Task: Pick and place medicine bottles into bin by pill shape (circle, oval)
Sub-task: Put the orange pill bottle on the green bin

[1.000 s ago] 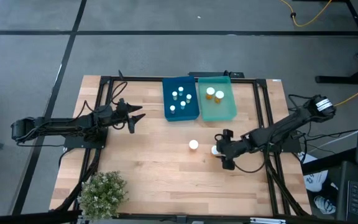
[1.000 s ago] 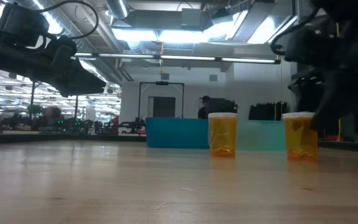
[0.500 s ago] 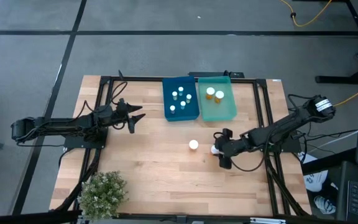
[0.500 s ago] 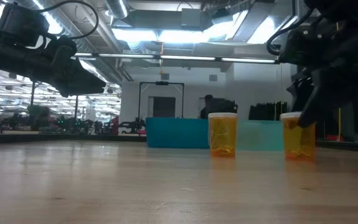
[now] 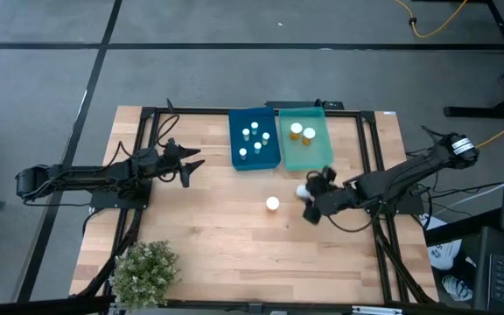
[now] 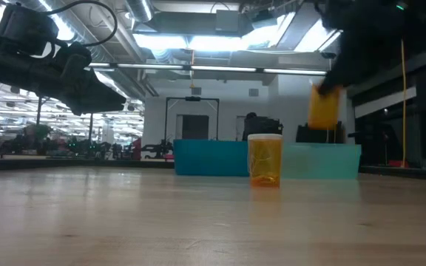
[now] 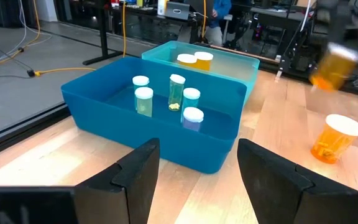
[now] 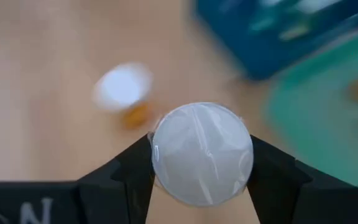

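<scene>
1. Right gripper point(image 5: 313, 194) clamped on an amber bottle point(image 6: 323, 108) – fingers pressed on both sides of its white cap point(image 8: 202, 153).
2. Bottle held up off the table point(image 5: 208, 236), tilted, near the front edge of the green bin point(image 5: 305, 138).
3. Right arm stretched low from the table's right side toward the middle.
4. Another amber bottle point(image 5: 272, 204) standing upright on the wood, alone, just beside the right gripper.
5. Two amber bottles point(image 5: 302, 132) already in the green bin.
6. Five tiny whitish bottles point(image 7: 168, 101) in the blue bin point(image 5: 255, 140) – right next to the green one.
7. Left gripper point(image 5: 187, 163) waiting over the table left of the blue bin, fingers apart, holding nothing, arm stretched flat from the left side.
8. Green plant point(image 5: 145, 269) at the near left corner.
</scene>
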`<action>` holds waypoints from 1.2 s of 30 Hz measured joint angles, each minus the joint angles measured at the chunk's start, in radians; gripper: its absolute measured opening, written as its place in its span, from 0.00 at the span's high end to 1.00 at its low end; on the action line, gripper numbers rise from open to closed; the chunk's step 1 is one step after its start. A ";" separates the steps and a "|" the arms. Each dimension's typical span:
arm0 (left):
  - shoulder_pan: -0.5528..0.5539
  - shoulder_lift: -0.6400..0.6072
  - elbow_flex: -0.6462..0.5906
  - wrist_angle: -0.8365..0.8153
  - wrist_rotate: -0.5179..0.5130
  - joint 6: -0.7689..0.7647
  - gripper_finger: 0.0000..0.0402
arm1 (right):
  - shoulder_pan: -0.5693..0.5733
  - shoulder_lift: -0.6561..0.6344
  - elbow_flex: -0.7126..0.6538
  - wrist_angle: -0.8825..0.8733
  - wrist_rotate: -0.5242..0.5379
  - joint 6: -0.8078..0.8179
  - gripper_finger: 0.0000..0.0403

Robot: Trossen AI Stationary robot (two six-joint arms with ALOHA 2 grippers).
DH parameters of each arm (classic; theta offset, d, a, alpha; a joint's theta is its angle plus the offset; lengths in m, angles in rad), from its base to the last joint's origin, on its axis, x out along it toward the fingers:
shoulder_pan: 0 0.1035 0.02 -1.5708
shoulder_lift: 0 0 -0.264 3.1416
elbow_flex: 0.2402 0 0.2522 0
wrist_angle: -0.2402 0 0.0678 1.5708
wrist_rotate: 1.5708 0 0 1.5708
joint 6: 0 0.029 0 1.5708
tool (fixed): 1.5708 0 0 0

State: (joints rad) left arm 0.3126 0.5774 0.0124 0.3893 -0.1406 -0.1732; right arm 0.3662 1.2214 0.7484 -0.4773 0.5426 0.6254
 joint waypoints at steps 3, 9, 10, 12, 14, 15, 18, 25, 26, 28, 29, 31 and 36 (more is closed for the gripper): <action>0.000 0.000 0.000 -0.001 0.000 0.000 0.48 | -0.044 -0.009 0.107 -0.185 0.165 0.054 0.49; 0.000 0.000 0.000 -0.008 0.000 0.000 0.48 | -0.263 -0.008 0.196 -0.317 0.186 0.017 0.49; 0.000 0.000 0.000 -0.008 0.000 0.000 0.48 | -0.311 -0.008 0.191 -0.313 0.147 0.000 0.49; 0.000 0.000 0.000 -0.008 0.000 0.000 0.48 | -0.404 -0.005 0.158 -0.269 0.074 -0.038 0.49; 0.000 0.000 0.000 -0.008 0.000 0.000 0.48 | -0.478 -0.002 0.107 -0.203 0.025 -0.087 0.49; 0.000 0.000 0.000 -0.008 0.000 0.000 0.48 | -0.513 -0.002 0.080 -0.155 -0.003 -0.112 0.49; 0.000 0.000 0.000 -0.008 0.000 0.000 0.48 | -0.589 -0.002 -0.003 0.002 -0.101 -0.158 0.49; 0.000 0.000 0.000 -0.008 0.000 0.000 0.48 | -0.664 0.009 -0.101 0.174 -0.130 -0.192 0.49; 0.000 0.000 0.000 -0.008 0.000 0.000 0.48 | -0.670 0.013 -0.104 0.175 -0.135 -0.194 0.49; 0.000 0.000 0.000 -0.008 0.000 0.000 0.48 | -0.678 0.029 -0.107 0.176 -0.150 -0.210 0.49; 0.000 0.000 0.000 -0.008 0.000 0.000 0.48 | -0.681 0.040 -0.111 0.175 -0.153 -0.212 0.49; 0.000 0.000 0.000 -0.008 0.000 0.000 0.48 | -0.688 0.057 -0.115 0.173 -0.153 -0.212 0.49; 0.000 0.000 0.000 -0.008 0.000 0.000 0.48 | -0.692 0.089 -0.115 0.175 -0.153 -0.213 0.40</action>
State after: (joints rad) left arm 0.3126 0.5774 0.0124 0.3817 -0.1408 -0.1732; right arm -0.3260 1.3100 0.6338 -0.3019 0.3901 0.4126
